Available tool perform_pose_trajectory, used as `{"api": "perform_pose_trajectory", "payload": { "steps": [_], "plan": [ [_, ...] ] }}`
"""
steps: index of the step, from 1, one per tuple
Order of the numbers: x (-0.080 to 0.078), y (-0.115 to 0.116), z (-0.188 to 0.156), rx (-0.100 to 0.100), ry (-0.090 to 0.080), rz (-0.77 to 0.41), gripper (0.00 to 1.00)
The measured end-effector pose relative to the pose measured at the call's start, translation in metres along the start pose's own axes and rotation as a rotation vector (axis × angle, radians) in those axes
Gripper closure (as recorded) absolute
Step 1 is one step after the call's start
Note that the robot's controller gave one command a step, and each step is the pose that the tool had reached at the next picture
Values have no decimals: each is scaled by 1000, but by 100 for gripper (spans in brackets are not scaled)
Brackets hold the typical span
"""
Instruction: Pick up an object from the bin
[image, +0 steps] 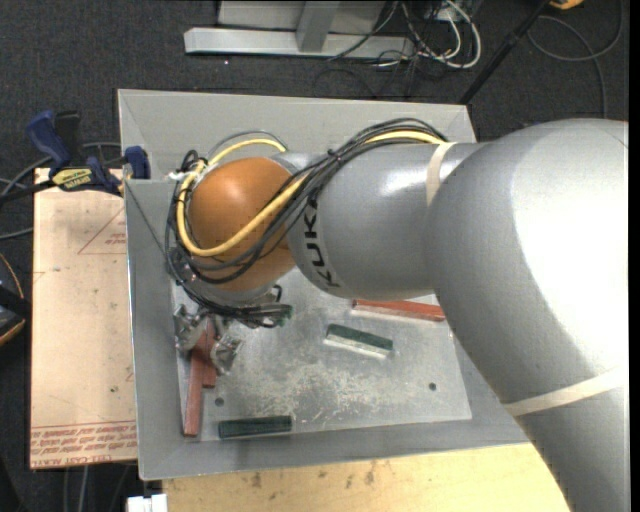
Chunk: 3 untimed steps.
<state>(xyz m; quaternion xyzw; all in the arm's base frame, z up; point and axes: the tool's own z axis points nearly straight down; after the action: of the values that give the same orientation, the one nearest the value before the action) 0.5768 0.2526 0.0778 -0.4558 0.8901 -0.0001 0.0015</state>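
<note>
Reddish-brown flat bar (193, 395), straight and matt, lying beside the left wall of the bin (330, 395), reaching toward its front-left corner. The bar's upper end sits between the metal fingers (220, 348), which stand spread on either side of it, not closed. A dark green bar (255, 427) lies along the front edge. A grey-green bar (358, 340) and an orange-red strip (397, 310) lie mid-floor, well apart from the fingers, with scuffed bare metal between.
</note>
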Motion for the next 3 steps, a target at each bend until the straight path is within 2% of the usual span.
{"api": "perform_pose_trajectory", "payload": {
  "steps": [2,3],
  "plan": [
    [1,0,-4,-1,3,1,100],
    [3,1,-20,-6,10,2,100]
  ]
}}
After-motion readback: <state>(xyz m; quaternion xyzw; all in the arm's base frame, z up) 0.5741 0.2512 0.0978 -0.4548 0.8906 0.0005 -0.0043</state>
